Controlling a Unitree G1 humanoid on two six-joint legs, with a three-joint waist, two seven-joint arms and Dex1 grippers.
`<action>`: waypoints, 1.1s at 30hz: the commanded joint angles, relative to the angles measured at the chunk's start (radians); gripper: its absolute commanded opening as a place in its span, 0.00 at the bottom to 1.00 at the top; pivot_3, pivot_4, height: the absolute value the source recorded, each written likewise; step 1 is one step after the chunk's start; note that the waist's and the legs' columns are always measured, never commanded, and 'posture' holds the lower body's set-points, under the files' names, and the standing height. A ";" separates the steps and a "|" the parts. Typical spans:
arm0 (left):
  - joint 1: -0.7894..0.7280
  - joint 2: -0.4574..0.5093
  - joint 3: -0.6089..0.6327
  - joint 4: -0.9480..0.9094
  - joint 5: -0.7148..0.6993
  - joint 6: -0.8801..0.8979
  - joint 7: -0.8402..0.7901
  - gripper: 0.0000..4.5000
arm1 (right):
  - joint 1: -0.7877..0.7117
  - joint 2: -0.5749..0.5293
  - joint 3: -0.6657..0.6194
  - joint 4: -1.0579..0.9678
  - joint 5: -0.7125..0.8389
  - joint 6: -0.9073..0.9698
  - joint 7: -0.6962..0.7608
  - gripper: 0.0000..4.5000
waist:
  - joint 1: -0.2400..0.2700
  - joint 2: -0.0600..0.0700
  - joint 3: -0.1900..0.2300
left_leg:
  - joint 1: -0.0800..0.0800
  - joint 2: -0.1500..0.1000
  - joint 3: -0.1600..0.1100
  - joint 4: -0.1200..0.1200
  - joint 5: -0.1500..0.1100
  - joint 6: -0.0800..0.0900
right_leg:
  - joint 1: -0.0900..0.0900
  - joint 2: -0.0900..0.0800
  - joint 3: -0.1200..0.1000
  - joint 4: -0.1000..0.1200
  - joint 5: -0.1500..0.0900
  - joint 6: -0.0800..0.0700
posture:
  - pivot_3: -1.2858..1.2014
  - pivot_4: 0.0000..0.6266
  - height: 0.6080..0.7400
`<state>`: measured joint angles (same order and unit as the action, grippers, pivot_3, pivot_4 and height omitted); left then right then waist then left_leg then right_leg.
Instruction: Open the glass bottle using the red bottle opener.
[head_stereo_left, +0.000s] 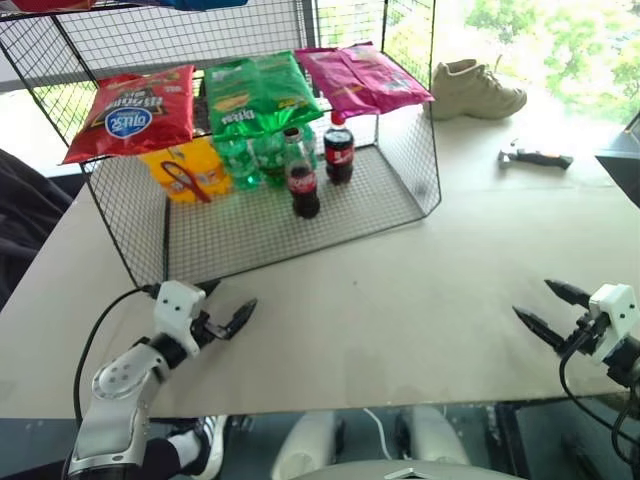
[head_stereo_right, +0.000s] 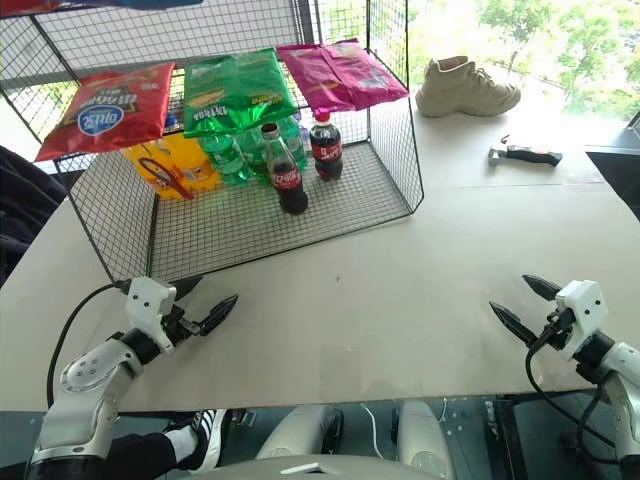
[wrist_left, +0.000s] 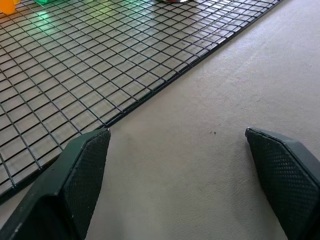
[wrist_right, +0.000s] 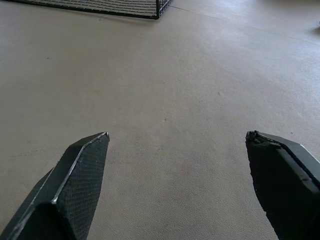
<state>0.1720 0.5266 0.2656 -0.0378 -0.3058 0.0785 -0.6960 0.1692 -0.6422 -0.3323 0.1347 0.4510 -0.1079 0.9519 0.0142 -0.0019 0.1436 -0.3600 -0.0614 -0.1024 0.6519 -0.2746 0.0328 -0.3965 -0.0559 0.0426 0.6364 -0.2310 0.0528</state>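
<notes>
Glass bottle (head_stereo_left: 302, 181) covered lower part of green bottles (head_stereo_left: 255, 155) behind it; whether its cap sat on could not be told. Red bottle opener (head_stereo_left: 184, 181) lay against yellow packet (head_stereo_left: 190, 168), handle end too small to make out. Green snack bag (head_stereo_left: 259, 92) hid tops of green bottles. Red snack bag (head_stereo_left: 135, 110) covered upper edge of yellow packet. Black-handled tool (head_stereo_left: 536, 157) beyond wire rack (head_stereo_left: 410, 170) too small to identify. Shoe (head_stereo_left: 473, 88) washed out by window glare.
</notes>
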 joint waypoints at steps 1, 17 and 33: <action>0.007 0.009 -0.015 0.011 0.023 -0.009 -0.002 1.00 | -0.039 -0.003 -0.009 -0.008 -0.001 -0.015 0.001 0.98 | -0.001 0.000 0.000 | 0.000 0.000 0.000 0.000 0.000 0.000 | 0.000 0.000 0.000 0.000 0.000 0.000 | 0.52 0.24 1.00; 0.038 0.005 -0.009 -0.026 0.016 -0.017 0.012 1.00 | -0.098 0.007 0.016 0.031 -0.022 -0.022 0.026 0.98 | -0.001 0.000 0.000 | -0.001 0.000 -0.001 -0.002 0.000 0.000 | -0.001 0.000 -0.001 -0.002 0.000 0.000 | 0.52 0.24 1.00; 0.048 -0.021 0.016 -0.077 -0.029 -0.057 0.024 1.00 | -0.115 0.033 0.037 0.026 -0.031 -0.038 0.027 0.98 | -0.002 0.000 0.001 | -0.002 0.000 -0.001 -0.003 -0.001 0.000 | -0.001 0.000 -0.001 -0.005 0.000 0.000 | 0.52 0.24 1.00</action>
<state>0.2212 0.5085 0.2660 -0.0780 -0.3180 0.0403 -0.6724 0.0621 -0.6099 -0.2887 0.1764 0.4131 -0.1293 0.9737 0.0127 -0.0014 0.1442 -0.3621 -0.0614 -0.1035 0.6490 -0.2751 0.0332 -0.3972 -0.0563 0.0419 0.6315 -0.2309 0.0527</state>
